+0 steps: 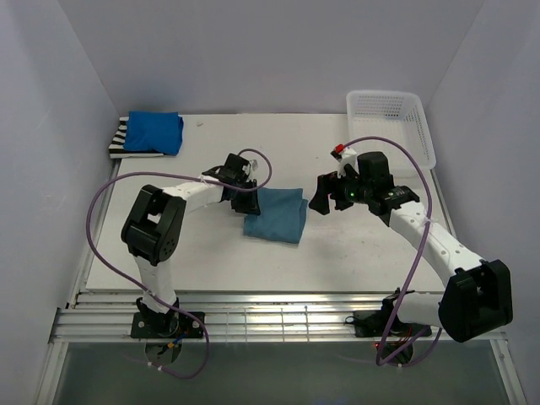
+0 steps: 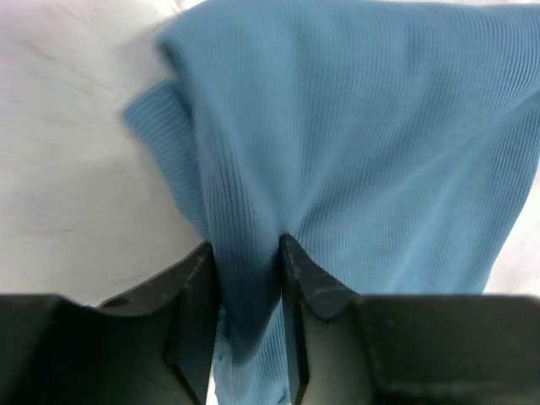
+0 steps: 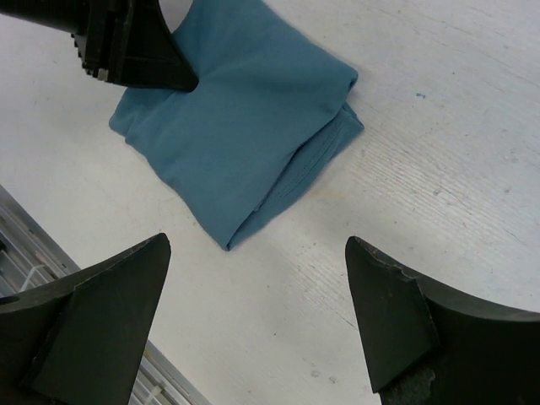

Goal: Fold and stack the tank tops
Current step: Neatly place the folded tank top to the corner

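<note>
In the top view, the folded teal tank top (image 1: 277, 216) is seen at the middle of the worktop (image 1: 354, 253). The left fingers (image 1: 239, 179) are set at its far-left edge, and the right fingers (image 1: 323, 196) are held just beside its right edge, apart from it. The royal blue tank top (image 1: 155, 132) is laid over the striped tank top (image 1: 117, 140) in the far-left corner, well apart, so a carry there is judged to fall to the left fingers. In the left wrist view, the left fingers are closed to a narrow gap on a gathered ridge of teal cloth. In the right wrist view, the right fingers are spread wide and nothing is held; the teal tank top is seen ahead, clear of both tips.
</note>
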`<state>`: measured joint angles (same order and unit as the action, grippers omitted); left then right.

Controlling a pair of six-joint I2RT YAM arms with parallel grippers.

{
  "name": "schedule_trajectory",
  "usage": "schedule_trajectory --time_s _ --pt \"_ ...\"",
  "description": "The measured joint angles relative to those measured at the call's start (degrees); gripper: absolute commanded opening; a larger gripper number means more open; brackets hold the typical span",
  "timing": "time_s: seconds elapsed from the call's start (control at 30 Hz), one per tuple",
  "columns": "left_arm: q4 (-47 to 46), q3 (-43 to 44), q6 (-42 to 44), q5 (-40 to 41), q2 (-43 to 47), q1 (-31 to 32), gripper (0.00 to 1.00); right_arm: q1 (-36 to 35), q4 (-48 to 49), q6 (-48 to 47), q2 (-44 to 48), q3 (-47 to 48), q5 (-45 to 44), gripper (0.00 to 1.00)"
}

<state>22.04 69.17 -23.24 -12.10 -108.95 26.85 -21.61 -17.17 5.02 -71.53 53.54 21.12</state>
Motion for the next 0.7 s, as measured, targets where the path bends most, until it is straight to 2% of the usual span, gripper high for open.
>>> schedule_trajectory --time_s 0.03,0.07,0.23,0.43,0.57,0.7 --pt "0.0 -0.4 0.0 -0.5 0.0 0.5 0.06 0.0 0.0 -0.3 -0.2 0.0 -0.5 0.90" --pt "0.3 -0.5 -0.1 -0.6 0.0 0.9 0.00 0.0 0.0 -0.6 -0.4 0.0 -0.9 0.90" --pt "2.2 1.2 3.1 1.5 0.0 1.7 0.00 0.1 -0.1 -1.5 -0.9 0.0 -2.9 0.90" --pt "1.1 2.7 15.7 11.9 1.6 1.5 0.00 0.2 -0.1 -2.8 -0.9 0.0 -5.6 0.90" --pt "-1.7 3.4 26.9 15.0 4.0 -2.2 0.00 0.2 -0.1 -3.6 -0.8 0.0 -7.4 0.90" --pt "-3.6 7.4 35.5 15.6 4.6 -8.6 0.00 0.2 -0.2 -4.0 -0.2 -0.1 -9.8 0.90"
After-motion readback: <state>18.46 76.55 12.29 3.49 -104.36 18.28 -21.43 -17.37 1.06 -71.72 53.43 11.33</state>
